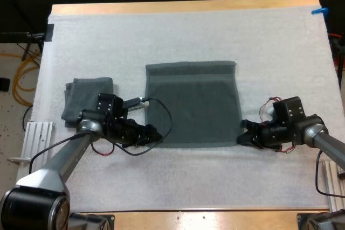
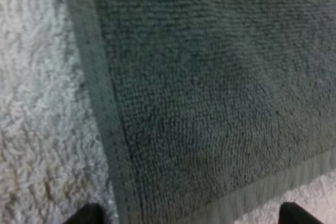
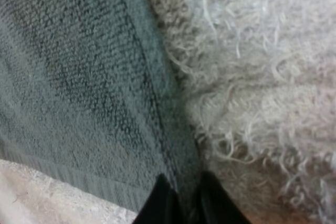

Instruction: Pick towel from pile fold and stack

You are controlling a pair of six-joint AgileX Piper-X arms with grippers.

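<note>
High view, starting at the near side: the left claw (image 1: 153,134) is hovering at the near left corner of the flat towel (image 1: 194,103), with its arm coming in low from the near left. Left wrist view is showing that claw's two black fingers (image 2: 86,214) standing wide apart. The towel's corner is lying in the gap between them, and they are gripping nothing.

On the opposite side, the right claw (image 1: 243,133) is sitting at the towel's near right corner, its arm reaching in from the right edge. Right wrist view is showing its fingers (image 3: 160,203) drawn close together. The towel's side hem is running in between them, so they are pinching that edge just beside the fluffy white mat (image 3: 262,77).

A little farther out, the flat towel is lying spread open in the middle of the mat, dark grey-green and roughly square, with its hems showing along the sides. It is stretching away from both claws toward the far side.

Left of it, the folded towel (image 1: 86,98) is resting on the mat as a small, compact bundle. It is lying just beyond the left arm's wrist and apart from the flat towel.

Beyond both towels, the mat is running bare up to the far side, where the wooden desk (image 1: 188,7) is showing as a narrow strip along its edge.
</note>
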